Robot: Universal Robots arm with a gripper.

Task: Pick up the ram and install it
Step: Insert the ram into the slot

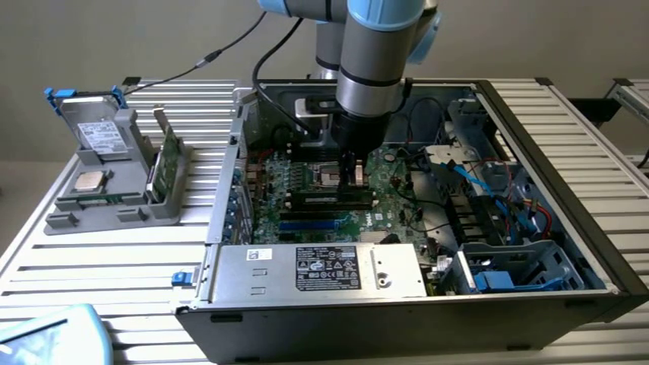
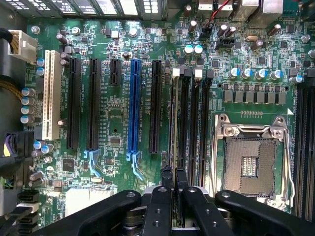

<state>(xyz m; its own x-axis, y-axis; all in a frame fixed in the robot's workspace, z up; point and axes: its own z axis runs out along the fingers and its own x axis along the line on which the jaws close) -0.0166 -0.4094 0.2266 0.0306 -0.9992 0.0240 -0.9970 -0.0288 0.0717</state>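
My gripper (image 1: 355, 181) reaches straight down into the open computer case (image 1: 568, 163), over the motherboard (image 1: 390, 182). In the wrist view its two black fingers (image 2: 167, 178) stand close together, shut on the ram (image 2: 173, 123). I see the ram edge-on as a thin strip running away from the gripper (image 2: 174, 172). It lies along the first of the black memory slots (image 2: 186, 118) with white end clips, beside the processor socket (image 2: 248, 164). From the exterior view the ram (image 1: 327, 199) is a dark bar low at the slots, under the gripper. Whether it is fully seated I cannot tell.
Black, blue (image 2: 134, 103) and white (image 2: 49, 93) expansion slots run parallel beside the memory slots. The power supply (image 1: 315, 270) fills the case's near end, with blue cables (image 1: 487, 179) and drive bays at the exterior view's right. A grey parts holder (image 1: 112, 175) stands outside, at its left.
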